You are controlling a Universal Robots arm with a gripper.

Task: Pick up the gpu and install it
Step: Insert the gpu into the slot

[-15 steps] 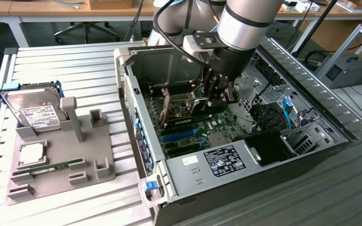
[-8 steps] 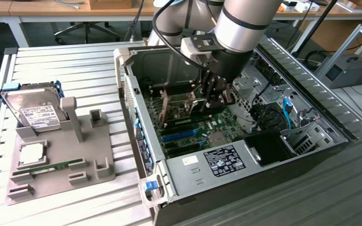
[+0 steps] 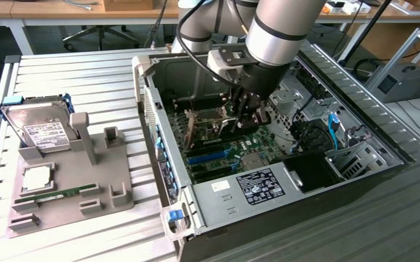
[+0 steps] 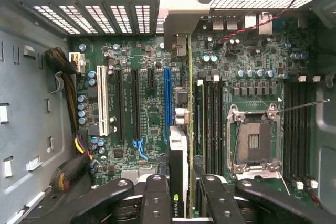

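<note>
My gripper (image 3: 244,115) is down inside the open PC case (image 3: 148,93), over the green motherboard (image 3: 224,155). In the wrist view the gripper (image 4: 184,195) is shut on the gpu (image 4: 178,140), which I see edge-on between the two black fingers (image 4: 156,198). The card stands upright, its grey metal end bracket (image 4: 181,17) toward the case's rear slot openings. It hangs right beside the long blue slot (image 4: 167,98), on the side toward the memory slots. Whether it touches the board cannot be told.
On the slatted table at the exterior view's left, a grey holder (image 3: 100,180) carries a hard drive (image 3: 39,123), a CPU (image 3: 35,179) and a RAM stick (image 3: 57,195). An empty CPU socket (image 4: 254,142), a white slot (image 4: 102,103) and cable bundles (image 4: 68,72) surround the card.
</note>
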